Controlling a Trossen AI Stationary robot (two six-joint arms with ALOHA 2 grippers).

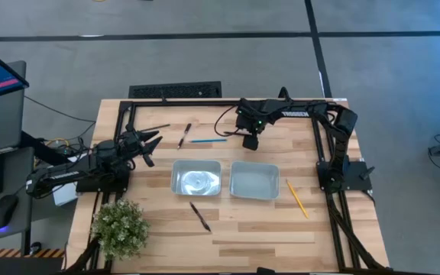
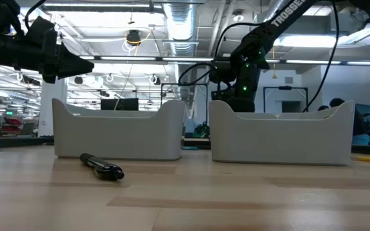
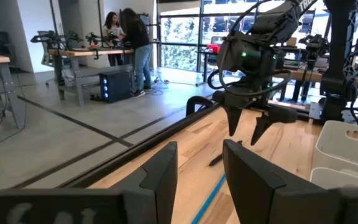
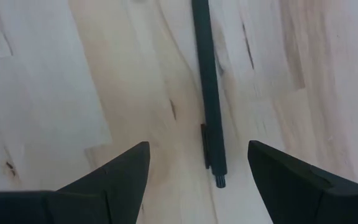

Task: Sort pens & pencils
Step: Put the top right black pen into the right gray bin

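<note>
Hovering with jaws spread wide, the right gripper (image 4: pixel 197 171) is looking down on a thin black plastic pen (image 4: pixel 209 87) at upper centre of the high view; light, stiff, slippery, it is likely wanting a mid-barrel pinch. The left gripper (image 3: pixel 199 168) is waiting left, part-open, empty.

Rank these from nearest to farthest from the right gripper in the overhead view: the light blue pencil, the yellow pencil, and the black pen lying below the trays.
Measured from the right gripper, near the table's far edge:
1. Light blue pencil, just beside it, toward the left arm.
2. Yellow pencil, on the right side, past the right tray.
3. Black pen, near side, below the left tray.
</note>
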